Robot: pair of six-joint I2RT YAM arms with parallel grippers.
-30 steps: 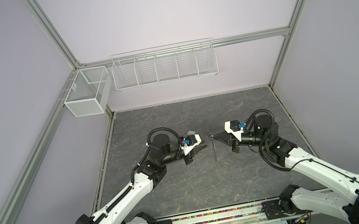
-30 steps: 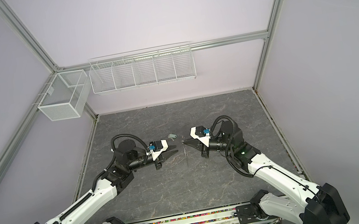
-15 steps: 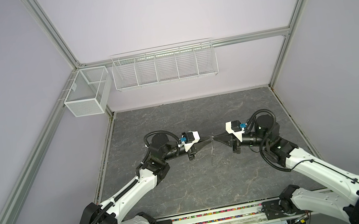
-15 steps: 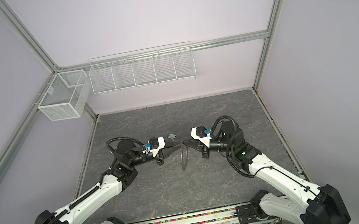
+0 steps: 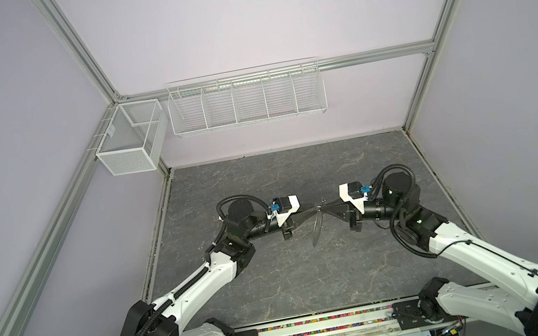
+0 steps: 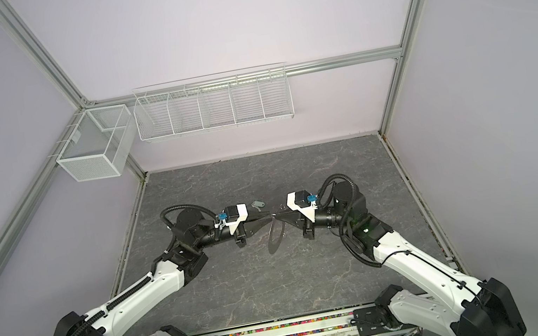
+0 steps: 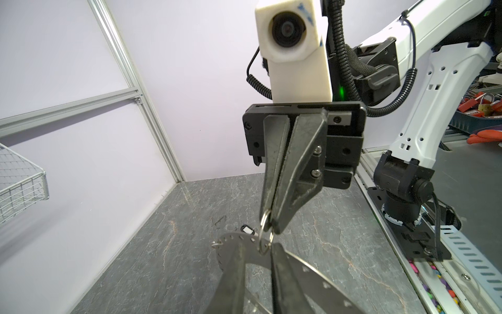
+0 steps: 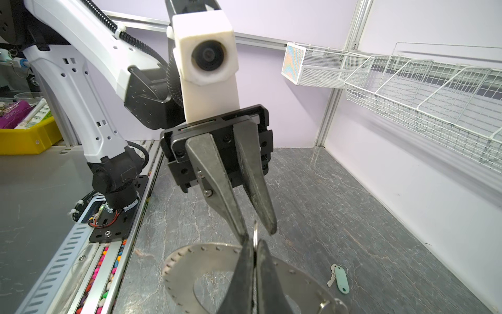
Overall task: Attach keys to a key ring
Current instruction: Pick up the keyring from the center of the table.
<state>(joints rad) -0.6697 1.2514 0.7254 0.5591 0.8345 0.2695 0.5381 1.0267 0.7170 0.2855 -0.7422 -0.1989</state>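
The key ring (image 5: 315, 229), a flat grey disc with small rim holes, hangs tilted above the table from a small wire loop (image 8: 255, 236). My right gripper (image 8: 255, 246) is shut on that loop. My left gripper (image 7: 258, 246) meets it tip to tip in both top views, its jaws slightly apart on either side of the loop; the fingers (image 8: 267, 217) do not clamp it. One of the keys, with a pale green tag (image 8: 341, 278), lies on the table behind the grippers (image 6: 258, 203). A black-tagged key (image 7: 248, 230) lies on the floor beyond the disc.
A white wire basket rack (image 5: 245, 100) hangs on the back wall, with a mesh box (image 5: 130, 140) at the left corner. The rail (image 5: 323, 326) with the arm bases runs along the front edge. Another small loop (image 8: 324, 304) sits on the disc's rim.
My left arm has reached right until its fingertips meet the right gripper's. The disc has gone from hanging edge-on to tilted, its lower edge swung left. The right arm has hardly moved.
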